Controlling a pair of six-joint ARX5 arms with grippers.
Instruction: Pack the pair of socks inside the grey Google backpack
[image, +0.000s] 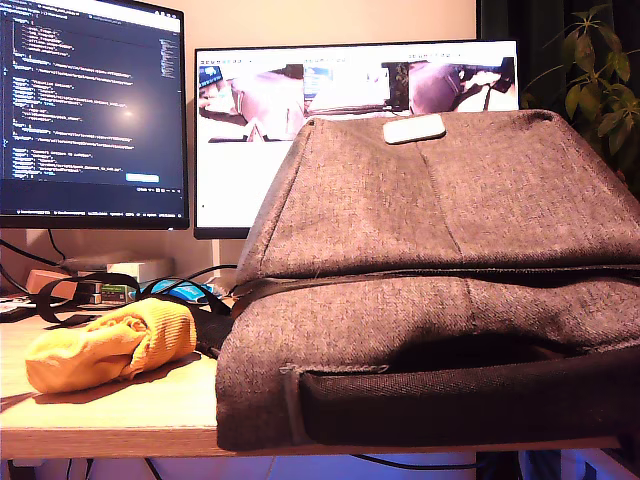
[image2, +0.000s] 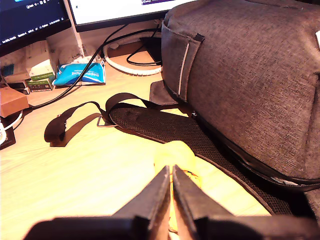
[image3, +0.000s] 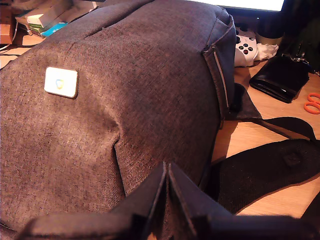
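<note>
Grey Google backpack (image: 430, 250) lies on the wooden tabletop (image: 110, 405), filling most of the exterior view's right and middle, pale tag (image: 414, 129) on top, padded grab handle (image: 460, 405) at the near edge. Pair of socks (image: 110, 345) – yellow-orange rolled bundle – sits on the tabletop at the exterior view's left, just beside the backpack, not inside it. My first tool (image2: 170, 172) is clenched, jaws pressed together with nothing between them, hanging above the socks (image2: 175, 152), with the backpack's black mesh strap (image2: 160, 122) lying alongside. My second tool (image3: 167, 170) is clenched too, empty, hovering over the backpack's grey fabric (image3: 125, 90) near its side – tag (image3: 61, 82) visible further off. Two monitors (image: 90, 100) behind, a white game controller (image3: 246, 48) and a black pouch (image3: 280, 77) past the backpack.
</note>
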